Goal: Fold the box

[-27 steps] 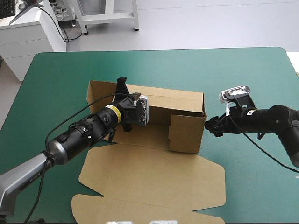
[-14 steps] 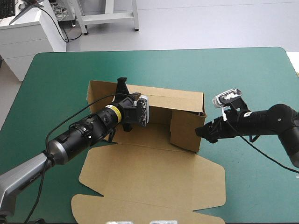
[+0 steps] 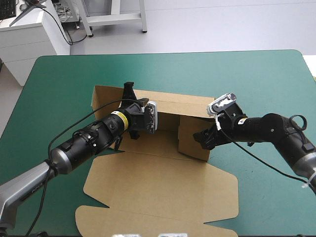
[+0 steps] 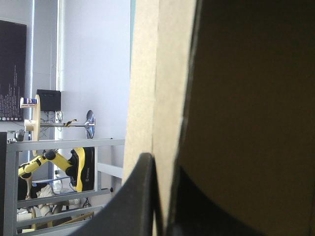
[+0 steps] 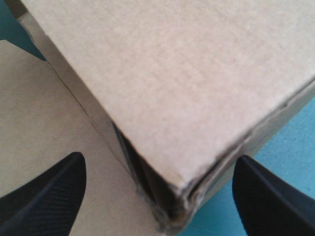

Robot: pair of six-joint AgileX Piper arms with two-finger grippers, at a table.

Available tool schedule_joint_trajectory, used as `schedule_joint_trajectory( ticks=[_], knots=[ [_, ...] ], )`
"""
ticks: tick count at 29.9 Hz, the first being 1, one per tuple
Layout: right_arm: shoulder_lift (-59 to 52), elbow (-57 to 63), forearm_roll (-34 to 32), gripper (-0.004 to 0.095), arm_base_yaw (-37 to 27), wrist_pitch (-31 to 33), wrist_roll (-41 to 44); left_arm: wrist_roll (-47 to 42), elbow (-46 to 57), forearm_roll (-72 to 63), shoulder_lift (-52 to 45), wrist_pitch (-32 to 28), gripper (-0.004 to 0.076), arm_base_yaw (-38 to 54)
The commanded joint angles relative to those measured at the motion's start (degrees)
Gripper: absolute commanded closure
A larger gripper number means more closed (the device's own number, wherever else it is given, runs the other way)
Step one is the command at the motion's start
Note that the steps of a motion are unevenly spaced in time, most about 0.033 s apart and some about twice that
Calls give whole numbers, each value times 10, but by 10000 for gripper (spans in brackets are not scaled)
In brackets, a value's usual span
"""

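High view showed the box (image 3: 173,111) mid-table on the teal-green cover (image 3: 256,79), its long axis running left to right. The left gripper (image 3: 129,90) was clamped on its far wall. The right gripper (image 3: 201,139), fingers (image 5: 49,196) spread wide, faced the box's right end, so that arm looked nearer for tucking that end in.

- Left arm (image 3: 94,138): black, barrel-shaped forearm with a yellow band (image 3: 122,118) near the wrist and a grey link toward the base.
- Right arm (image 3: 269,129): black rounded segments (a grey link nearest its base).
- Right tool (image 5: 160,164): broad black fingers (image 5: 47,196), finely dimpled.
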Motion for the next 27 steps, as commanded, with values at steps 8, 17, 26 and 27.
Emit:
schedule_joint_trajectory(
  ticks=[8, 17, 26, 27],
  knots=[
    [-9, 40, -46, 308, 38, -171, 85, -35, 2, -35, -6, 31, 732, -8],
    [-9, 60, -45, 834, 40, -203, 81, -40, 2, -58, -6, 28, 732, -9],
    [-9, 60, -37, 918, 40, -155, 54, -40, 1, -59, -14, -13, 715, -23],
    [-9, 60, -40, 913, 40, -162, 63, -40, -2, -59, -16, -19, 687, -29]
  ],
)
